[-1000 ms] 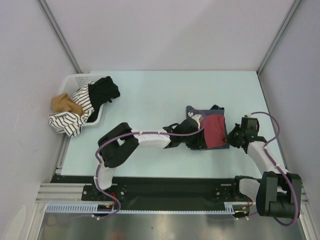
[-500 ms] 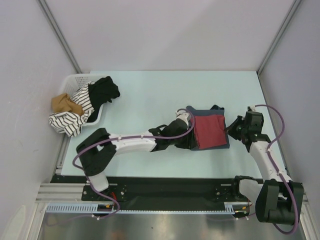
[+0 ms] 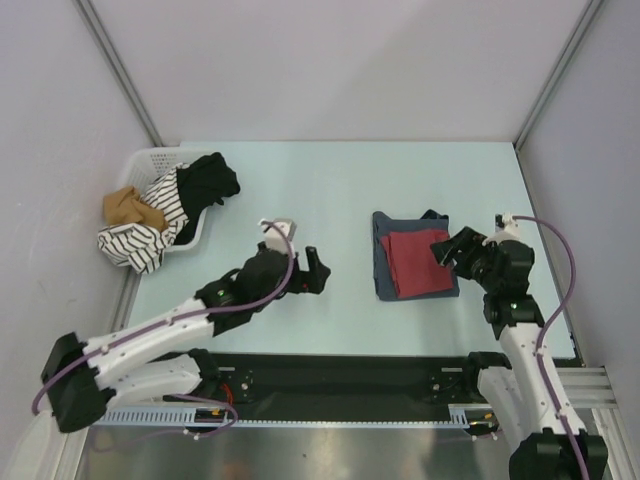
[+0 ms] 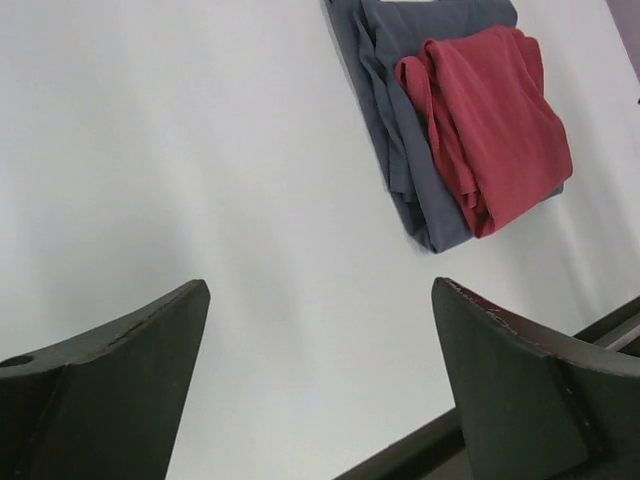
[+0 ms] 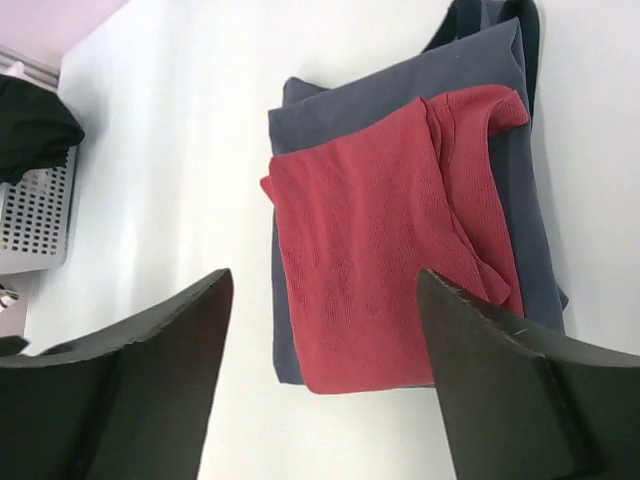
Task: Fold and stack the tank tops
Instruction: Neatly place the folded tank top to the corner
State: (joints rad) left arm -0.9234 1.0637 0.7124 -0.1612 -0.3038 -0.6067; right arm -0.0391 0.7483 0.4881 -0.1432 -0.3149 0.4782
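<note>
The tank tops lie folded in one stack right of the table's middle. The brick red one (image 3: 412,262) (image 4: 495,130) (image 5: 380,240) rests on the slate blue-grey one (image 3: 382,278) (image 4: 400,150) (image 5: 400,90), whose edges show around it. My left gripper (image 3: 320,272) (image 4: 320,290) is open and empty over bare table, well left of the stack. My right gripper (image 3: 447,250) (image 5: 325,275) is open too, raised just by the stack's right edge, holding nothing.
A white basket (image 3: 150,157) stands at the far left, with a black garment (image 3: 205,185), a striped one (image 3: 150,235) and a tan one (image 3: 125,207) spilling over it. Walls close in the table on three sides. A black rail (image 3: 330,365) runs along the near edge.
Both grippers opened and let go of the red top, which now lies flat on the blue-grey one. The left arm swung far left off the stack; the right drew back slightly.
</note>
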